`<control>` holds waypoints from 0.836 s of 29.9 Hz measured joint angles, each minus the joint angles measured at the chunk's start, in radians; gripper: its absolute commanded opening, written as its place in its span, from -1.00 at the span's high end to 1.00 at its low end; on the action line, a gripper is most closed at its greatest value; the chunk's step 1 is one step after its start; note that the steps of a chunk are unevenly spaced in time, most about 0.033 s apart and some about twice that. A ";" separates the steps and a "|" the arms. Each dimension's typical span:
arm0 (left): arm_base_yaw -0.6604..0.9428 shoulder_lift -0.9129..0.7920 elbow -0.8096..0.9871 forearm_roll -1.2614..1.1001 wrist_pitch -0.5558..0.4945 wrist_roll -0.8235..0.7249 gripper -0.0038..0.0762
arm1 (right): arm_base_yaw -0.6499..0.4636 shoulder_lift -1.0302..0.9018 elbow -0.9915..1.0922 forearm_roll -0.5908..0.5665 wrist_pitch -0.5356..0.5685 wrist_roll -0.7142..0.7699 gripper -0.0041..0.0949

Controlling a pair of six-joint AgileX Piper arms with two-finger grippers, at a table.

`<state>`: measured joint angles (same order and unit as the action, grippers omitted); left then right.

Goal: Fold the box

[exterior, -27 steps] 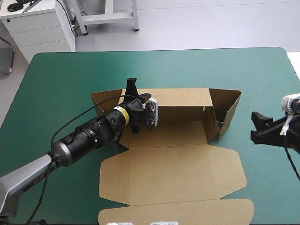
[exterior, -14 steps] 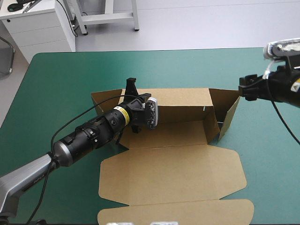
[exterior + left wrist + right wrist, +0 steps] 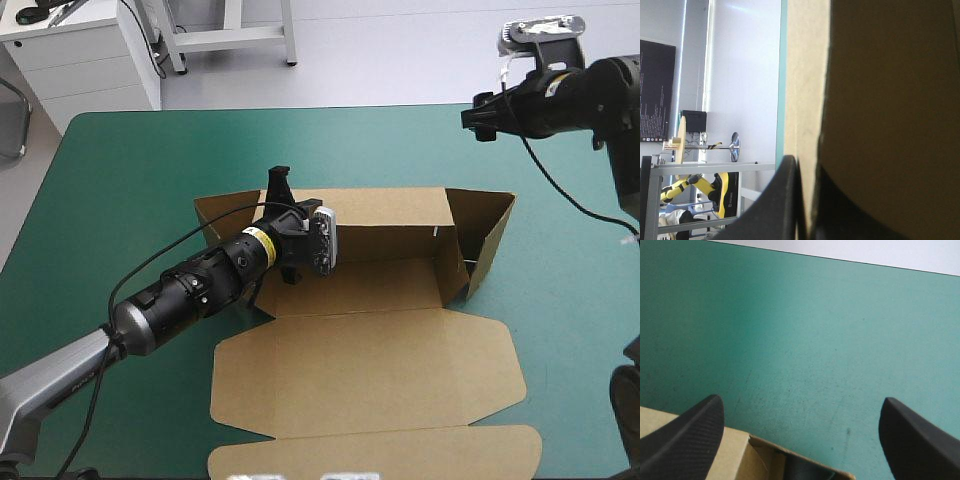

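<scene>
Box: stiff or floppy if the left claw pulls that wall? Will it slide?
Probably stiff: the box lid panel lies flat, and the wall the left claw pinches stands straight. It likely bends only at creases. Thin, light-looking board on the smooth teal-green cover may slide.

Surroundings: work surface and the floor area beyond it.
The surface carries a teal-green cover with rounded far corners, evenly lit and free of hard shadows. Beyond its far edge lies a pale grey floor. A white cabinet stands on the floor at far left, with the legs of a light metal frame beside it. A dark curved part, apparently a chair frame, shows at the left edge.
</scene>
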<state>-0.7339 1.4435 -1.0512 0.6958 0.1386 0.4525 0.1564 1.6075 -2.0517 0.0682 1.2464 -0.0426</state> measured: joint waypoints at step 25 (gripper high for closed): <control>0.000 0.000 0.000 0.000 0.000 -0.011 0.92 | -0.157 0.297 0.119 0.217 -0.002 -0.024 -0.66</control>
<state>-0.7339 1.4435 -1.0512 0.6958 0.1386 0.4416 -0.0006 1.9043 -1.9331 0.2854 1.2443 -0.0663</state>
